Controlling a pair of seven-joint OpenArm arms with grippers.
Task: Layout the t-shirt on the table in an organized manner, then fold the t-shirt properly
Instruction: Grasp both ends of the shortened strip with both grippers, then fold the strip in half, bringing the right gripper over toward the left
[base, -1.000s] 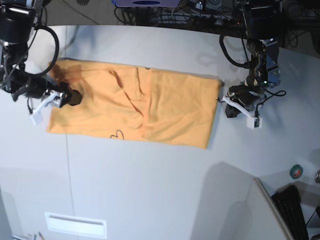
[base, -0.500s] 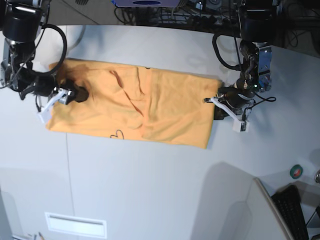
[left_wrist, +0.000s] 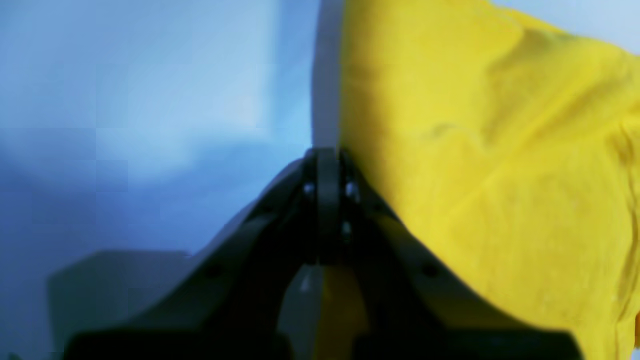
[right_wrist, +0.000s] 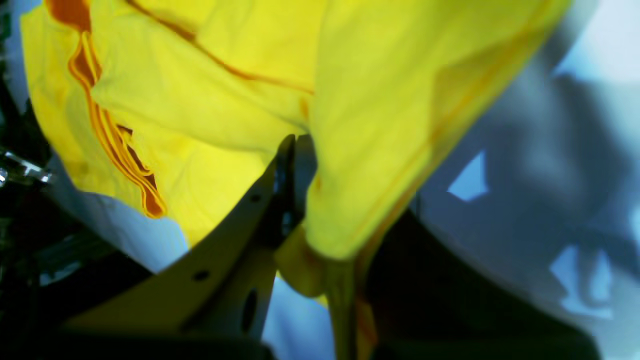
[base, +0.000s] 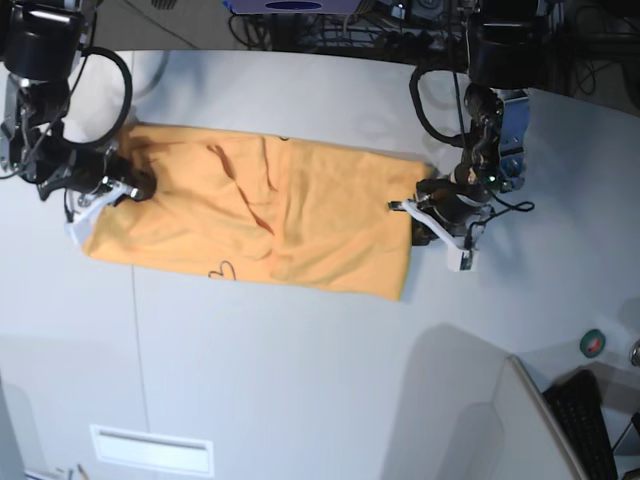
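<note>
The orange-yellow t-shirt (base: 270, 215) lies as a long band across the white-grey table (base: 300, 380), with creases near its middle. My right gripper (base: 135, 187) is at the shirt's left end. In the right wrist view this gripper (right_wrist: 300, 150) is shut on a bunched fold of the t-shirt (right_wrist: 200, 115). My left gripper (base: 415, 208) is at the shirt's right edge. Seen from the left wrist, its jaws (left_wrist: 325, 155) are shut, and the edge of the t-shirt (left_wrist: 475, 175) runs straight into their tips. A small black heart outline (base: 222, 270) shows near the front edge.
A thin dark seam (base: 135, 340) runs down the table's left part. A roll of tape (base: 593, 343) and a dark keyboard (base: 590, 425) sit at the lower right beside a grey panel (base: 480, 420). Cables (base: 350, 30) crowd the far edge.
My right gripper has shut on the shirt's left end. The left gripper has moved left over the right edge. The whole shirt has shifted a little left.
</note>
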